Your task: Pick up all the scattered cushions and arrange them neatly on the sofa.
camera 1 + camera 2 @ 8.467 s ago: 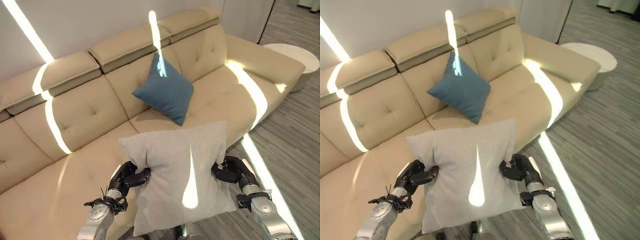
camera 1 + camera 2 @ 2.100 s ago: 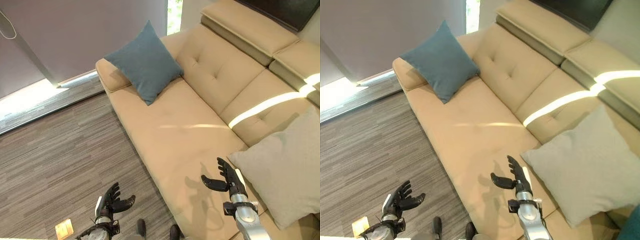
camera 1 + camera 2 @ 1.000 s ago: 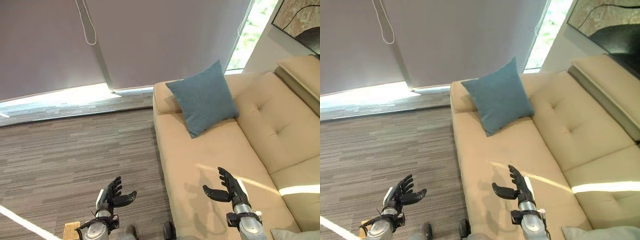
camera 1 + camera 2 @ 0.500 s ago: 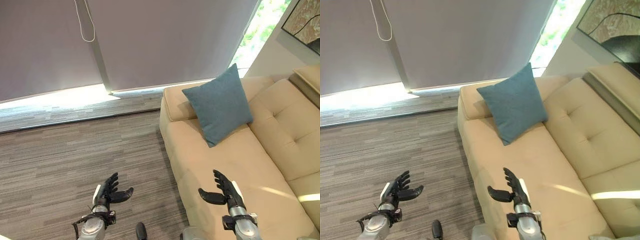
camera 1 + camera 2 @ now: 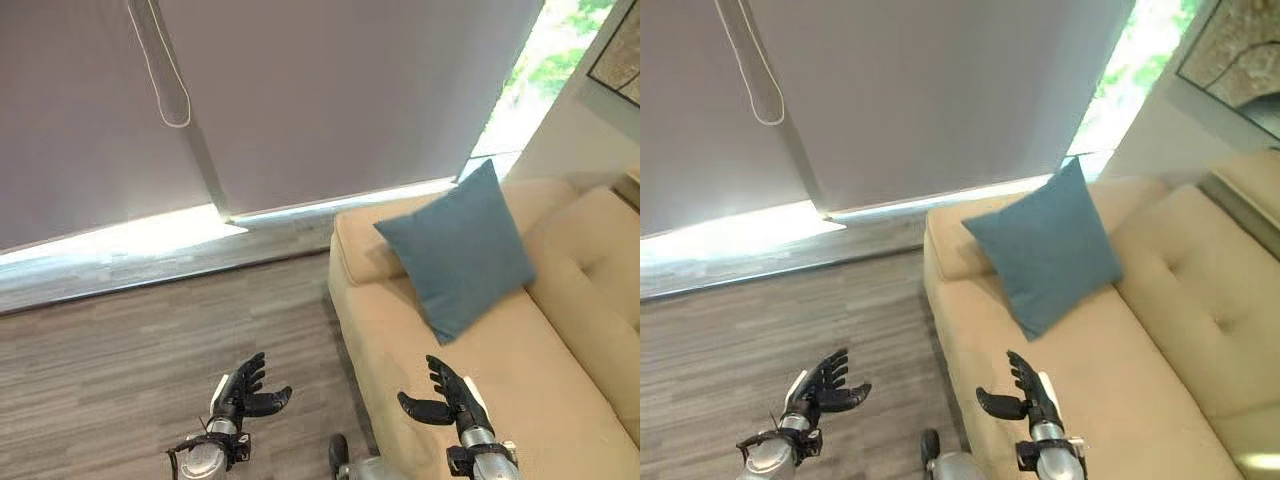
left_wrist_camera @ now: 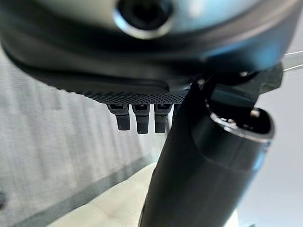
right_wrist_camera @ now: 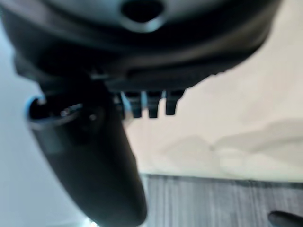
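A blue cushion [image 5: 458, 248] leans upright against the armrest end of the beige sofa [image 5: 540, 370]. My right hand [image 5: 447, 396] hovers open over the sofa seat's front edge, well short of the cushion, holding nothing. Over the wooden floor to the sofa's left, my left hand [image 5: 244, 390] is spread open and holds nothing. In the right eye view the cushion [image 5: 1045, 247] stands on the same sofa [image 5: 1140, 360], beyond my right hand [image 5: 1028, 394]; my left hand [image 5: 826, 384] hangs above the floor.
A grey roller blind [image 5: 300, 90] with a looped cord [image 5: 165, 80] covers the window ahead. Bright light falls on the floor [image 5: 120, 340] below it. A framed picture [image 5: 615, 60] hangs on the right wall.
The camera has swung further left and up: the sofa and blue cushion slid right, more blind shows. Both hands stay open and empty.
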